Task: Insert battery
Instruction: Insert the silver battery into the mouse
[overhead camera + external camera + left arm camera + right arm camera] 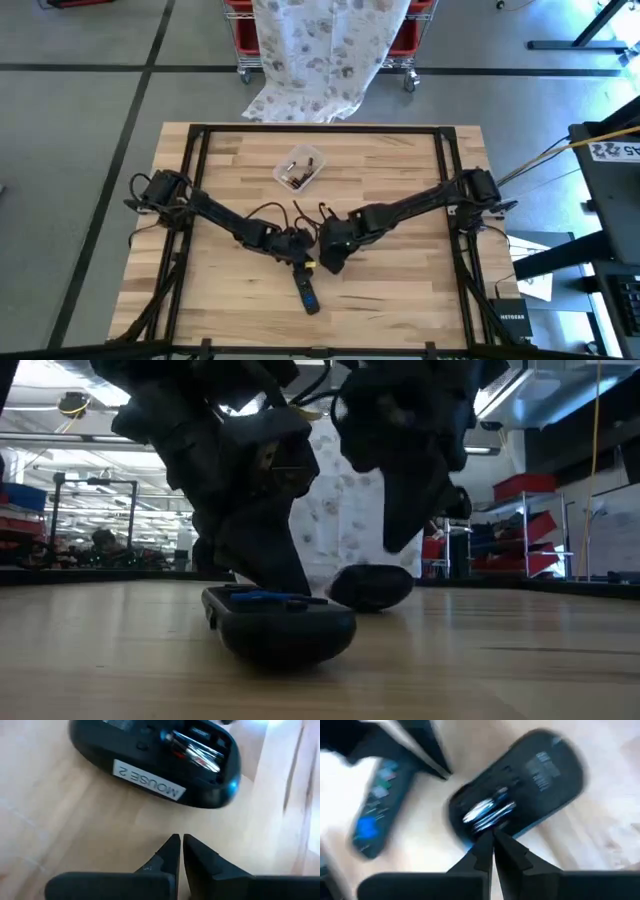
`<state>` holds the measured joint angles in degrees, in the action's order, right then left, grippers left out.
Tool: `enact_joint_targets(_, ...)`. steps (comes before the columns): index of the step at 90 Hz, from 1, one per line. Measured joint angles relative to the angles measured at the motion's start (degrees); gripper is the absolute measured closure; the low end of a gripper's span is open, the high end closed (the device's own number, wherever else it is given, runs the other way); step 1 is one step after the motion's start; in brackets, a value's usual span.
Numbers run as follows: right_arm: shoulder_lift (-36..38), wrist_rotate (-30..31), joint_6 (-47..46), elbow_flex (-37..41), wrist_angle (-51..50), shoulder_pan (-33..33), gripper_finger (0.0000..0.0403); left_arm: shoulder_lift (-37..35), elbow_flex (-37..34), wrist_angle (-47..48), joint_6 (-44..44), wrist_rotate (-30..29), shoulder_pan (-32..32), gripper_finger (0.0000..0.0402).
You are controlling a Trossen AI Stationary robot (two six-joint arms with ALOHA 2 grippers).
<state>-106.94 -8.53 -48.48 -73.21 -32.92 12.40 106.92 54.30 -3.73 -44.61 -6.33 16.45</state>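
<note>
From overhead I have both arms reaching in toward the middle of the wooden table (400,290), their ends meeting just in front of centre. The left gripper (181,847) hangs just short of the mouse (150,760), which lies belly-up on the wood with a white label reading "MOUSE 2" and its battery bay uncovered; I see its fingers (167,855) pressed together with only a sliver between the tips, holding nothing. A battery (192,751) with a silver and red wrap lies in that bay, slightly askew as far as I can make out. The right gripper (493,842) sits right over the same mouse, its tips closed against each other at the edge of the open bay, next to the shiny battery; I cannot see anything pinched between them. A dark remote control (307,292) with blue buttons lies on the table just beside the mouse, toward the front edge, and it fills the foreground of the table-level camera. Farther back on the table a small clear container (300,168) holds a few small items I cannot identify. Beyond the far edge a patterned white cloth (325,50) drapes over a cart
</note>
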Motion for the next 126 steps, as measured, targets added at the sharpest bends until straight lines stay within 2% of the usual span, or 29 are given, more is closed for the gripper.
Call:
enact_joint_targets(11,1.4,-3.7,2.1,-0.2,0.2,0.0,0.0403,-0.5,0.0,0.2,-0.4,-0.1,0.3,0.0398)
enact_joint_targets(26,0.8,0.0,-0.4,0.4,-5.3,0.0,0.0403,-0.7,0.0,0.6,-0.2,-0.2,0.0,0.0398)
enact_joint_targets(36,0.0,-0.2,-0.8,2.0,-5.3,0.0,0.0403,-0.7,0.0,1.4,-0.4,-0.8,-0.1,0.0398)
enact_joint_targets(57,0.0,-1.6,-2.6,4.7,0.5,0.1,0.0403,-4.4,0.0,14.0,-1.2,-5.1,-0.1,0.0398)
enact_joint_targets(67,-0.7,-1.6,-2.6,4.7,2.9,0.4,0.0403,-6.0,0.0,16.9,0.0,-7.0,-0.1,0.0398)
enact_joint_targets(92,-2.4,-2.6,-2.6,4.7,12.3,0.4,0.0403,-6.5,0.0,16.4,-0.2,-7.5,-0.3,0.0398)
enact_joint_targets(126,-2.4,-1.3,-2.2,4.7,11.6,0.4,0.0403,-6.4,0.0,12.0,0.1,-7.8,-0.3,0.0398)
